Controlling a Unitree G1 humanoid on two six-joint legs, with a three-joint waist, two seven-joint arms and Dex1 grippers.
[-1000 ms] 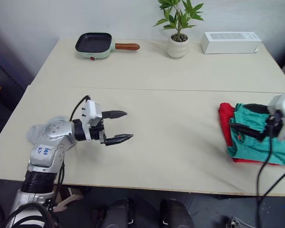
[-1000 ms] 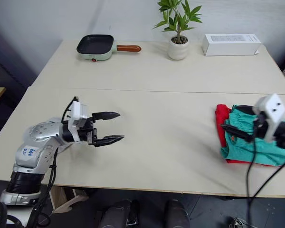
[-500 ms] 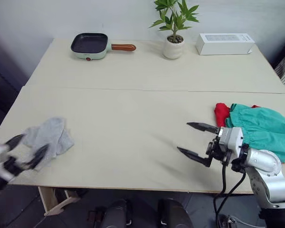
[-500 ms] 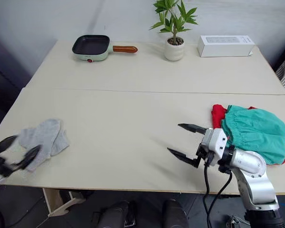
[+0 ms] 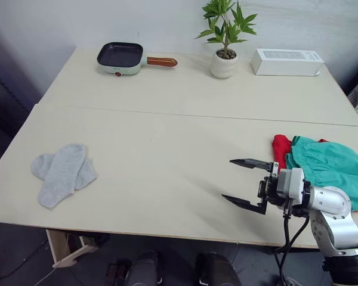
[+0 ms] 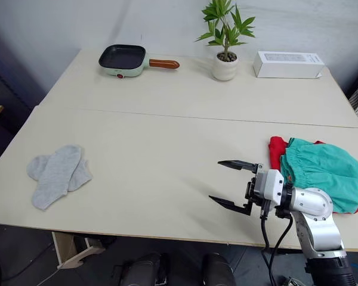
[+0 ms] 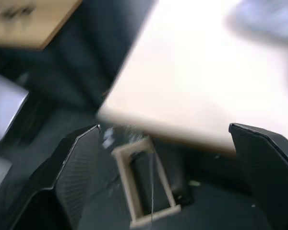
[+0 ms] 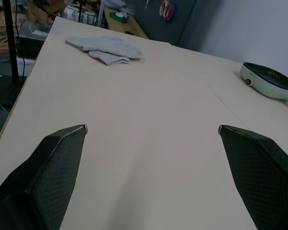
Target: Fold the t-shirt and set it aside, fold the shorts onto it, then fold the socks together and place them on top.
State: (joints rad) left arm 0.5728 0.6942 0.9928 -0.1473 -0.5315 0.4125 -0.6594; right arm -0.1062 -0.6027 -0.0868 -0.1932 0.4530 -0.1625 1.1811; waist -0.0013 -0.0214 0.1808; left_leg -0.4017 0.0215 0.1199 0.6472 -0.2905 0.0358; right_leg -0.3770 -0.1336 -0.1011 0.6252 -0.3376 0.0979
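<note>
Two of the three stages look finished. The t-shirt [image 6: 277, 149] lies at about four o'clock on the counter [image 6: 167, 143], near its right edge, with just a red strip and a sliver of hem showing. The shorts [image 6: 322, 173] sit bunched on top of it and cover most of it; the teal heap is rounded and loose rather than crisply flat, so the fold looks rough but done. Nothing else rests on that pile.

What is left, by my reading, is the whole last stage. The socks [image 6: 55, 174] lie at about eight o'clock on the counter, well apart from the pile. One sock lies overlapping the other at a slight angle, both flat and unfolded, and no gripper touches them. They have yet to be folded together, carried across and laid on the shorts.

The right gripper [image 6: 231, 185] hovers well above the bare counter at about five o'clock, just left of the pile, pointing toward the socks. Its two black fingers are spread wide and hold nothing. In its wrist view the socks [image 8: 105, 48] show far ahead across open surface.

The left gripper [image 7: 173, 158] is seen from its own wrist camera, beyond the counter's edge and looking at the floor below. Its fingers are wide apart and empty.

A green pan [image 6: 122, 59], a potted plant [image 6: 225, 37] and a white box [image 6: 289, 64] stand along the far edge from eleven to one o'clock, clear of the work.
</note>
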